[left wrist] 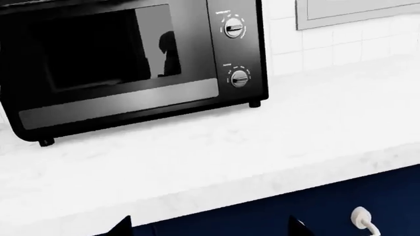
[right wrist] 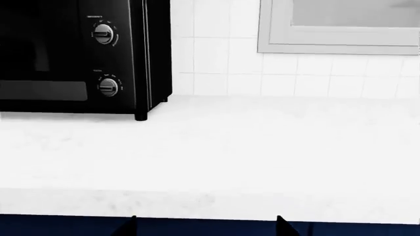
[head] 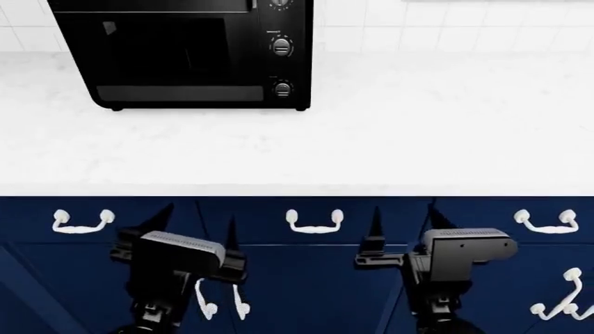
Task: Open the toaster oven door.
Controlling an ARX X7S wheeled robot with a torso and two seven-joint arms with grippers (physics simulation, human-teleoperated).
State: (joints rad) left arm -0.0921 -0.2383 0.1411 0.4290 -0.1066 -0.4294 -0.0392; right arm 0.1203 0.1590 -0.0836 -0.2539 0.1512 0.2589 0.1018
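Note:
The glossy black toaster oven stands at the back left of the white counter. Its glass door is shut against the body, and the top of the door is cut off by the frame edge. Silver-marked knobs sit in a column to the right of the door. The oven also shows in the left wrist view and the right wrist view. My left gripper and right gripper are both open and empty. They hang low in front of the navy cabinets, below the counter edge and far from the oven.
The white marble countertop runs the full width, with a white tiled wall behind it. Navy cabinet fronts with white handles are right in front of the grippers. A grey frame is on the wall to the right of the oven.

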